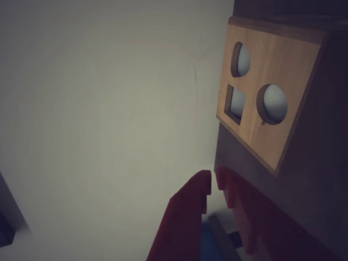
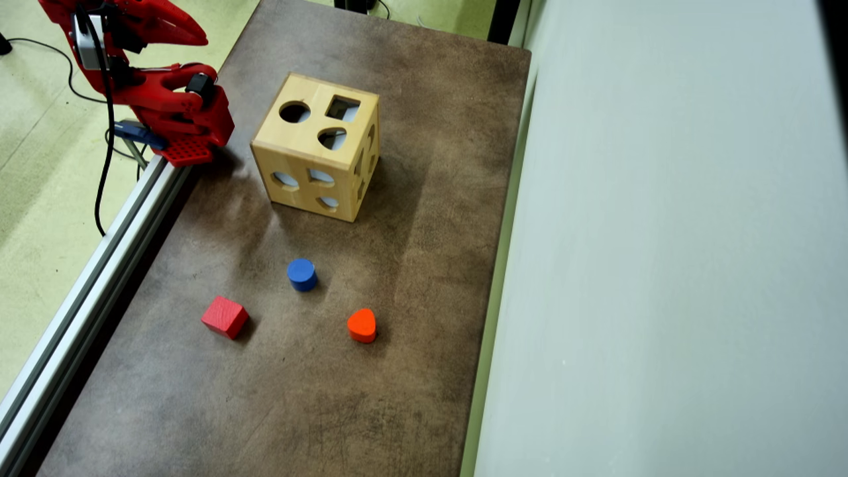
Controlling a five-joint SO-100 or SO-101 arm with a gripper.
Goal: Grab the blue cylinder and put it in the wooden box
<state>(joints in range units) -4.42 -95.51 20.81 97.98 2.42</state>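
Overhead view: blue cylinder (image 2: 301,273) stands upright on the brown worktop (image 2: 424,278), well apart from the wooden box (image 2: 317,156), between red cube (image 2: 224,317) and orange-red heart block (image 2: 362,325). Red arm folded at the worktop's top-left corner. Wrist view: gripper (image 1: 213,181) with fingers nearly closed, tips a sliver apart, holding nothing; box just beside them.

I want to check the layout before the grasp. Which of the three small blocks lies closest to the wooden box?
The blue cylinder. In the overhead view it lies just below the wooden box; the red cube and the orange heart block lie farther away.
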